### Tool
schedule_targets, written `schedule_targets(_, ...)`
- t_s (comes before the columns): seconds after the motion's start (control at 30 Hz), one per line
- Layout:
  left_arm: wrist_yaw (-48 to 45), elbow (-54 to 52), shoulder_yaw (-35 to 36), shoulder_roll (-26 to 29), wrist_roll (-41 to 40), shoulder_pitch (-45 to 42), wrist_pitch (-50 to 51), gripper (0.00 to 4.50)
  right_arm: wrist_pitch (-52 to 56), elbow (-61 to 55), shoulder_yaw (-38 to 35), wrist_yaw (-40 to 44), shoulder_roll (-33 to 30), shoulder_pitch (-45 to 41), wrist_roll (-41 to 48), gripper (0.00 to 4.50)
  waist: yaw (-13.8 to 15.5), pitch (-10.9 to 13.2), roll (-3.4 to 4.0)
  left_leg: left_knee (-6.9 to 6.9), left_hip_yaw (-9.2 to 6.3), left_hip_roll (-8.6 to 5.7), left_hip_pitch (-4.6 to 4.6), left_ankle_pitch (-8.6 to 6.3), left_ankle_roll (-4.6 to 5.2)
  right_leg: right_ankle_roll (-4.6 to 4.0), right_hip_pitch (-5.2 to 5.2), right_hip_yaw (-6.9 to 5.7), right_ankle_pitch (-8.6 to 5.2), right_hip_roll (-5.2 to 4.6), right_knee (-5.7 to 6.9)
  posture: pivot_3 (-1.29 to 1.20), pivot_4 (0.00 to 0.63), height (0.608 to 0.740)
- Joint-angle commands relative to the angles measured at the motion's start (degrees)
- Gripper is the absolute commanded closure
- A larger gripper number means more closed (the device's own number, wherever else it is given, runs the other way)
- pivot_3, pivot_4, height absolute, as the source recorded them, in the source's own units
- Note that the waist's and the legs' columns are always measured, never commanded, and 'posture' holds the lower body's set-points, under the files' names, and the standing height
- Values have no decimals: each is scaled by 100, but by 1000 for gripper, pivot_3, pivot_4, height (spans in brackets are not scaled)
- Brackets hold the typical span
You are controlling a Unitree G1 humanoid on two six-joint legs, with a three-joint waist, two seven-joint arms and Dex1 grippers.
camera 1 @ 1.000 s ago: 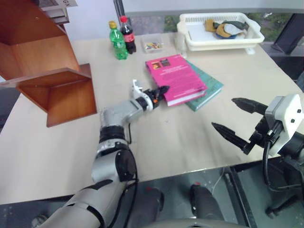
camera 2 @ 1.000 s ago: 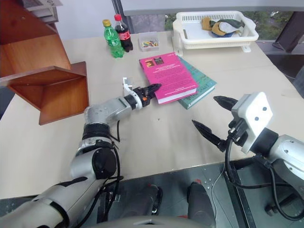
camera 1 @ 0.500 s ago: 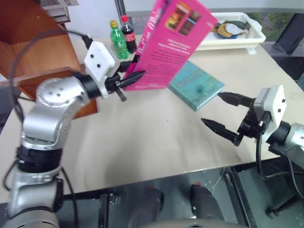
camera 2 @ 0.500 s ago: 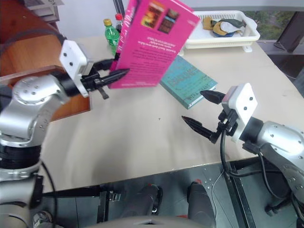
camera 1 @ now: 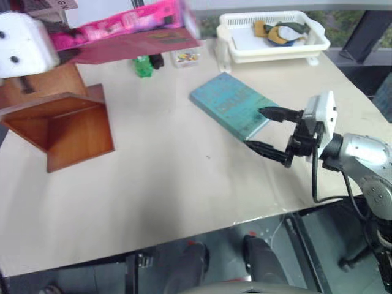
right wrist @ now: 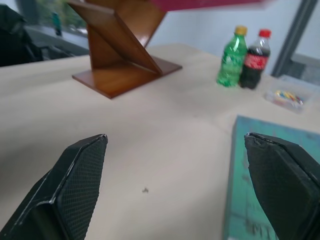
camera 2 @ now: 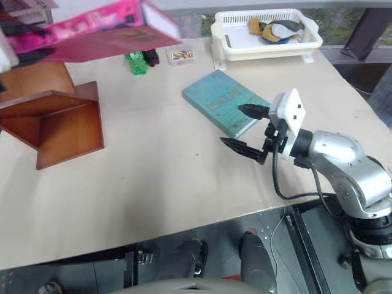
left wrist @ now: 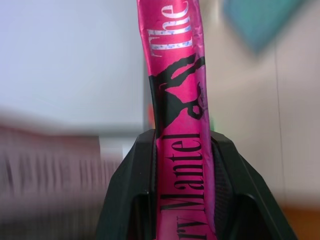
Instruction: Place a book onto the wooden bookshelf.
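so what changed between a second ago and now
The left claw has lifted the pink book off the teal book and carried it up toward the wooden bookshelf. The open right claw has moved in beside the teal book, which stayed flat on the table.

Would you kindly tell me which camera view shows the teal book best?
The left eye view: the teal book lies flat on the table with its whole cover visible. The right eye view shows much the same. The right wrist view catches one corner of it, and the left wrist view a blurred teal patch.
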Motion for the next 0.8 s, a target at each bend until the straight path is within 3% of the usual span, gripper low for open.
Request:
schedule_targets(0.03,-297,429,1108,237,769,546,-413,3655,-253,149,26,331,121,-226,-108,0,-3,0,1,0,0,1,1,0,0,0,0,0,0,0,3,0,150,740)
schedule_targets(0.2,-514,1119,1894,121,1106,1265,-995,3655,-282,157,66,461,236,-260,-226,0,2,0,0,1,-3,5,-2,-1,-1,0,-1,-5,0,0,1,0,150,740)
schedule_targets(0.33,-368,2067,2115,214,1314,1665,-1658,3655,-201,35,32,464,286,-271,-208,0,-5,1,2,-1,-2,6,2,-1,-1,0,-1,-2,0,-1,3,0,150,740)
schedule_targets(0.6,421,4555,1131,726,1167,1757,-3013,3655,-81,-138,-14,395,297,-209,-190,0,-259,1,2,-6,3,23,23,-9,0,0,-11,10,1,4,23,0,150,740)
schedule_targets(0.67,612,4913,731,828,1046,1546,-3188,2657,-58,-143,-16,388,304,-212,-199,0,-328,1,4,-7,13,32,26,-17,8,0,-23,11,1,6,34,0,150,740)
schedule_targets(0.8,791,5380,62,879,896,1100,-3484,1162,-58,-94,-24,411,333,-286,-202,0,-290,2,5,1,18,47,23,-21,15,-8,-20,-4,7,17,38,0,150,740)
